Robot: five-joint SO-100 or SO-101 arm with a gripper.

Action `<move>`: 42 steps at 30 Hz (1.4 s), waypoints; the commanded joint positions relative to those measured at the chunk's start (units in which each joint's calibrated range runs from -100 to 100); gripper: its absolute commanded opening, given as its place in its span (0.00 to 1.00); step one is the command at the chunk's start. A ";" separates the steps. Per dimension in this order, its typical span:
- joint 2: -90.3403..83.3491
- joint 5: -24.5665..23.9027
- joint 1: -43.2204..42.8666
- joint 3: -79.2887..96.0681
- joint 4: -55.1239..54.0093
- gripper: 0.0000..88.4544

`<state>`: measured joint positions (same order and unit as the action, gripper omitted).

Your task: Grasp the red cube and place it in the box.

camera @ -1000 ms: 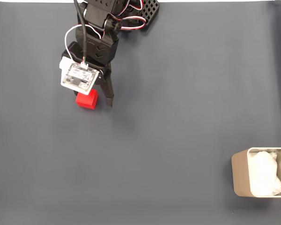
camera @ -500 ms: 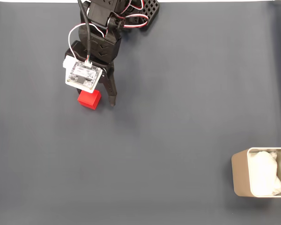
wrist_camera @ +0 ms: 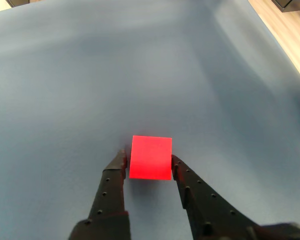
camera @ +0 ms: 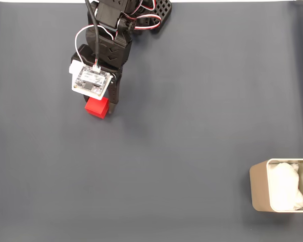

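Note:
The red cube [camera: 96, 107] rests on the dark blue-grey mat at the upper left of the fixed view. It sits just below the white board on my wrist. My gripper [camera: 99, 111] is shut on it, and the black right finger [camera: 113, 103] presses its side. In the wrist view the red cube [wrist_camera: 150, 157] sits between both black fingertips of the gripper [wrist_camera: 148, 156], which touch its left and right faces. The beige box [camera: 259, 190] with white lining stands at the lower right edge of the fixed view, far from the cube.
The arm's black base and its red and white wires [camera: 141, 20] sit at the top edge of the fixed view. A light wooden surface [wrist_camera: 290, 35] borders the mat at the upper right of the wrist view. Bare mat lies between the cube and the box.
The right finger has swung in from a wide gap until it touches the cube. The jaws have gone from open to shut on it. The cube has stayed in nearly the same spot.

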<state>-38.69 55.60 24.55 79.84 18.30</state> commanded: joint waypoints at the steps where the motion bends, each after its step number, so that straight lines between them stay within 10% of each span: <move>1: -1.26 -0.20 -0.34 -1.37 -0.84 0.15; 42: 5.33 -2.64 -13.76 -32.94 7.60 0.07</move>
<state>-33.48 53.26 13.65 52.26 25.78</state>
